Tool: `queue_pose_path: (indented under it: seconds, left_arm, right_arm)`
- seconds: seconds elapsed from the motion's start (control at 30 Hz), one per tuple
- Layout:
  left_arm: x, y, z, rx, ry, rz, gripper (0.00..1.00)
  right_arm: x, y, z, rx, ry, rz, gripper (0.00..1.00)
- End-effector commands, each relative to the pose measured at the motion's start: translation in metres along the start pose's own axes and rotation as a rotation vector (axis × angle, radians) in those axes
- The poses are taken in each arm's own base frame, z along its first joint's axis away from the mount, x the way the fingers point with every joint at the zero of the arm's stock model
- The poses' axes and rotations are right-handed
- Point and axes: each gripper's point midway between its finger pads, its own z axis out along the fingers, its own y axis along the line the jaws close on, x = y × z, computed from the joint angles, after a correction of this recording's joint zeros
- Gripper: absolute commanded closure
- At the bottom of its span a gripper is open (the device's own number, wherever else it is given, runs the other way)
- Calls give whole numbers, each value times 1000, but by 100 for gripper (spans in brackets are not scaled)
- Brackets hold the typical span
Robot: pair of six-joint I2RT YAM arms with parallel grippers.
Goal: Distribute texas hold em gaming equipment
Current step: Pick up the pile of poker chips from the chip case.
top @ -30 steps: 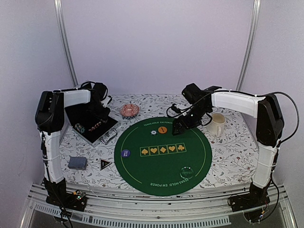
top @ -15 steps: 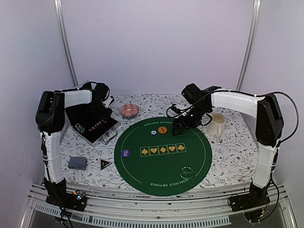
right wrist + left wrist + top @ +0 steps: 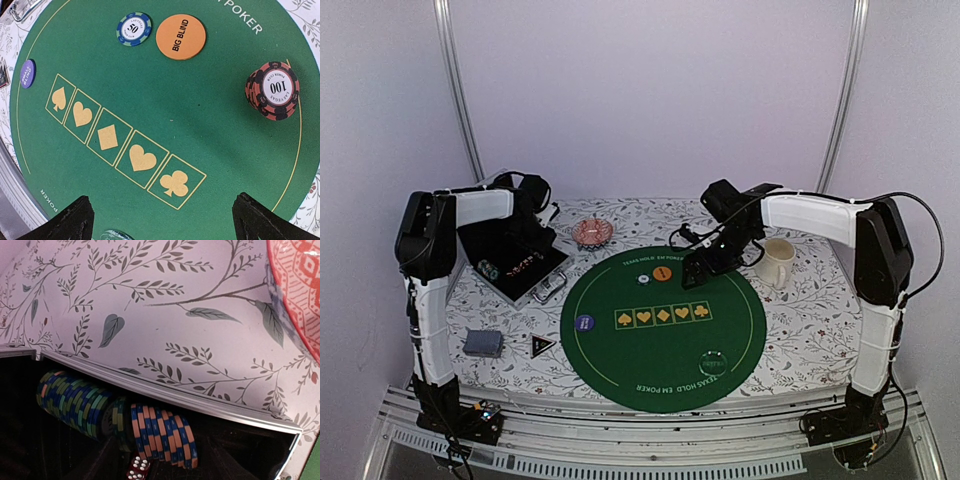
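Observation:
My right gripper point(image 3: 701, 268) hangs over the far right of the green poker mat point(image 3: 660, 345), open and empty point(image 3: 167, 222). A stack of red-black 100 chips point(image 3: 272, 90) stands on the mat ahead of it, apart from the fingers. A blue 50 chip point(image 3: 134, 28) lies beside the orange BIG BLIND button point(image 3: 181, 36). A purple small-blind disc point(image 3: 27, 73) lies at the mat's left. My left gripper point(image 3: 532, 238) is low in the black chip case point(image 3: 510, 265). Its fingers show only faintly. Rows of blue-orange chips point(image 3: 162, 432) and blue-green chips point(image 3: 75, 402) lie there with a red die point(image 3: 137, 470).
A grey-blue card deck point(image 3: 483, 343) and a black triangular piece point(image 3: 542, 345) lie near the front left. A pink patterned dish point(image 3: 592, 232) sits at the back, a cream mug point(image 3: 777, 262) right of the mat, a clear glass point(image 3: 712, 362) on the mat's front.
My left gripper has shifted slightly to the right over the case. The right arm has barely moved.

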Motion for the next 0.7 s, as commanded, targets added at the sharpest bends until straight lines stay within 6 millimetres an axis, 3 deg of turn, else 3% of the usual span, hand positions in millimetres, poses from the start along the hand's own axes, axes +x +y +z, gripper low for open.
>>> queue_pose_path:
  seconds: [0.0,0.37,0.67]
  left_arm:
    - [-4,4,-8,-25,-21,3,42]
    - [-6,6,-11,-31,-32,0,40]
    - [3,2,6,33,-4,-28,46]
  right_arm:
    - [-4,8,1,-24,5,-20,1]
    - [-3,9,2,-30,12,-22,1]
    - [-1,9,3,-29,17,-24,1]
